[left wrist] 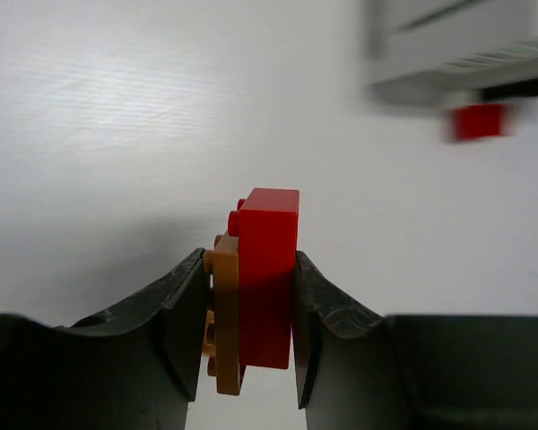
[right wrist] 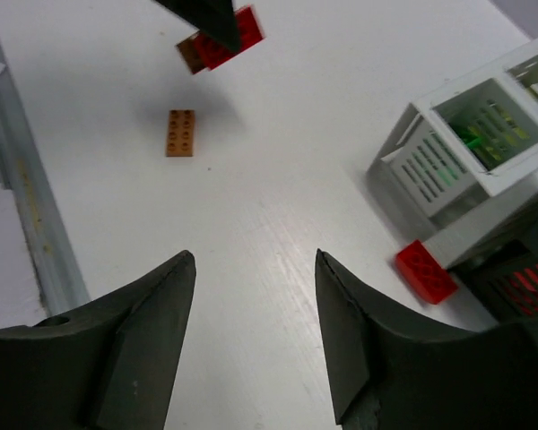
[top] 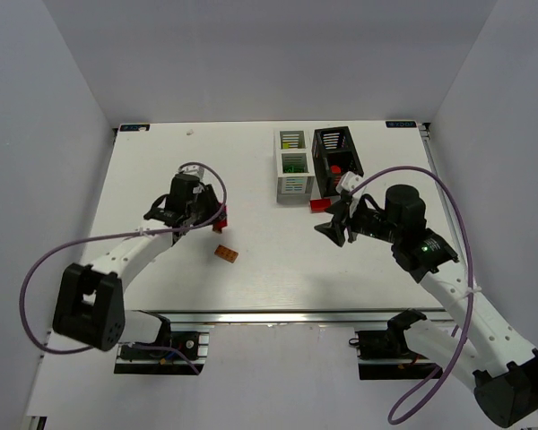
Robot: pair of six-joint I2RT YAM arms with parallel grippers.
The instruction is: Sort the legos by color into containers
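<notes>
My left gripper (top: 217, 218) is shut on a red lego (left wrist: 269, 273) stuck to an orange lego (left wrist: 224, 313), held above the table left of centre; the pair also shows in the right wrist view (right wrist: 226, 43). Another orange lego (top: 226, 254) lies on the table below it, also in the right wrist view (right wrist: 181, 132). A red lego (top: 320, 205) lies at the foot of the white container (top: 292, 165), which holds green and yellow legos. The black container (top: 338, 157) holds red legos. My right gripper (top: 334, 231) is open and empty, below the black container.
The white table (top: 161, 170) ends at a metal rail (top: 278, 315) by the arm bases. Grey walls enclose the left, back and right. Purple cables loop from both arms over the table.
</notes>
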